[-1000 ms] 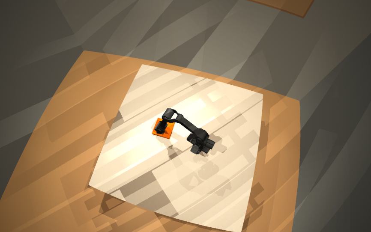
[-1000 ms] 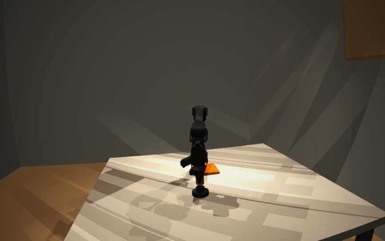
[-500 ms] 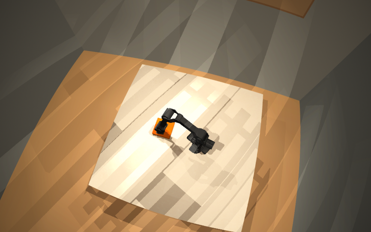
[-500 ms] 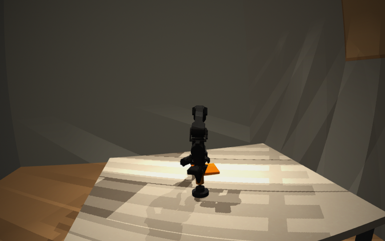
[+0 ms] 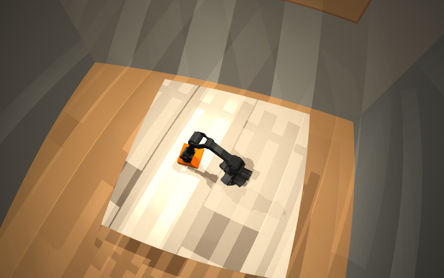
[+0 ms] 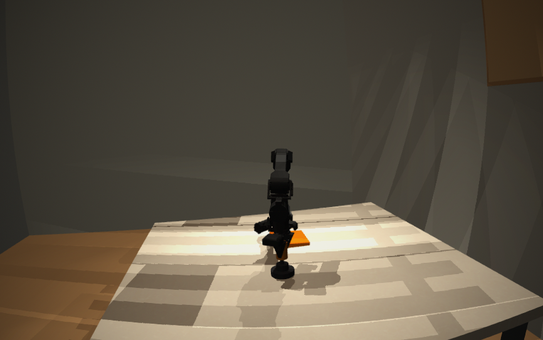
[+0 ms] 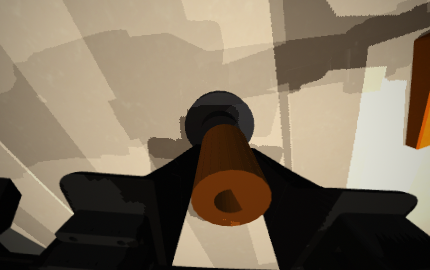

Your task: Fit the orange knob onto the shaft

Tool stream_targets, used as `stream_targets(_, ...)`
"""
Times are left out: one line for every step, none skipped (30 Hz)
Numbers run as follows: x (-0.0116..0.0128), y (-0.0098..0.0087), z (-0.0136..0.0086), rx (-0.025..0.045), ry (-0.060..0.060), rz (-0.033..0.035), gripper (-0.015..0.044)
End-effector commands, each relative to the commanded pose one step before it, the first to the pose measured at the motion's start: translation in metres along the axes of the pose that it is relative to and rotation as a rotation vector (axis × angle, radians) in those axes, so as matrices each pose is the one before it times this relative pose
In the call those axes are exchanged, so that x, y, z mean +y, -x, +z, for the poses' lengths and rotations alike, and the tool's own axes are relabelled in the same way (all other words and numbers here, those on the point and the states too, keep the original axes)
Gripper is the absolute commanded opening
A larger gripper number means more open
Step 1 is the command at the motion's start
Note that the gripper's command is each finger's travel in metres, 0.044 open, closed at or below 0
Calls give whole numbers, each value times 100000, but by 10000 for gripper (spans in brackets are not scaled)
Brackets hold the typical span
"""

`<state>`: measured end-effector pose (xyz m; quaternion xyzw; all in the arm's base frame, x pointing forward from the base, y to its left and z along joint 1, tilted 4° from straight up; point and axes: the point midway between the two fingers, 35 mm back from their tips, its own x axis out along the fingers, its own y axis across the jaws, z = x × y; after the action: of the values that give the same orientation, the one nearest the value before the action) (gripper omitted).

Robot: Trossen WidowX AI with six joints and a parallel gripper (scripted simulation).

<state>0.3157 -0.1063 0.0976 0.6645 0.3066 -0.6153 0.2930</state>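
The orange knob (image 6: 284,253) (image 7: 225,160) is an upright, slightly tapered cylinder. My gripper (image 6: 281,249) (image 7: 224,151) is shut on it, one finger on each side. In the wrist view its top face shows a hole with a straight edge on the right, facing slightly up. The dark round pedestal (image 6: 282,272) (image 7: 195,122) stands on the table directly under the knob. The knob's lower end is at the raised dark part in the pedestal's middle, well above its broad base. The shaft's flat side is hidden, and I cannot tell whether the shaft is inside the hole. In the top view the arm hides knob and pedestal.
The orange square plate (image 5: 197,161) (image 6: 300,238) (image 7: 421,95) lies under the arm's base. The pale table (image 5: 278,255) (image 6: 360,296) carries striped shadows, including the arm's. A brown panel (image 5: 340,10) (image 6: 512,39) is at the upper right, far beyond the table.
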Motion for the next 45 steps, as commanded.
stream_targets(284, 13, -106, 238, -478, 693, 0)
stream_targets(11, -20, -2, 0, 0, 1, 0)
stream_targets(3, -90, -1, 0, 0, 0, 0)
stream_targets(-3, -119, 2, 0, 0, -1, 0)
stream_targets(-22, -37, 9, 0, 0, -2, 0)
stream_targets(20, -25, -8, 1, 0, 1, 0)
stream_targets(21, -17, -9, 1, 0, 2, 0)
stream_targets(-6, -25, 3, 0, 0, -1, 0)
stream_targets(-27, -32, 11, -1, 0, -2, 0)
stream_targets(0, 63, 0, 0, 0, 0, 0)
stream_targets(-39, 0, 17, -1, 0, -3, 0)
stream_targets(-34, -1, 14, -1, 0, -2, 0)
stream_targets(0, 0, 0, 0, 0, 0, 0)
stream_targets(0, 0, 0, 0, 0, 0, 0)
stream_targets(0, 0, 0, 0, 0, 0, 0)
stream_targets(0, 0, 0, 0, 0, 0, 0)
stream_targets(-23, 87, 12, -1, 0, -1, 0)
stream_targets(-50, 139, 24, -2, 0, -3, 0)
stream_targets(-27, 57, 11, -1, 0, -2, 0)
stream_targets(-29, 56, 13, -1, 0, -2, 0)
stream_targets(-62, 57, 28, -2, 0, -4, 0)
stream_targets(-69, 40, 27, -2, 0, -5, 0)
stream_targets(-7, 10, 2, 0, -874, -1, 0)
stream_targets(-6, 14, 2, 0, -1667, -1, 0)
stream_targets(-4, 20, 0, 0, -2827, -1, 0)
stream_targets(1, 26, -3, 0, -3227, -1, 0)
stream_targets(9, 32, -8, 0, -3870, 0, 0)
stream_targets(21, 34, -16, 1, -4362, 1, 0)
stream_targets(15, 24, -12, 0, -3076, 1, 0)
stream_targets(5, 8, -4, 0, -1042, 0, 0)
stream_targets(10, -3, -4, 0, 0, 1, 0)
stream_targets(20, -1, -12, 1, 0, 1, 0)
stream_targets(31, -5, -19, 1, 0, 2, 0)
stream_targets(35, -8, -22, 2, 0, 3, 0)
stream_targets(38, -12, -24, 2, 0, 3, 0)
stream_targets(42, -19, -26, 2, 0, 3, 0)
stream_targets(49, -26, -30, 2, 0, 4, 0)
stream_targets(37, -35, -21, 2, 0, 3, 0)
stream_targets(9, -50, -3, 0, 0, 0, 0)
stream_targets(-2, -122, 3, 0, 0, -1, 0)
stream_targets(-6, -115, 7, 0, 0, -1, 0)
stream_targets(-3, -37, 3, 0, 0, 0, 0)
stream_targets(-16, -38, 10, -1, 0, -1, 0)
stream_targets(19, -28, -13, 1, 0, 1, 0)
stream_targets(14, -22, -10, 1, 0, 1, 0)
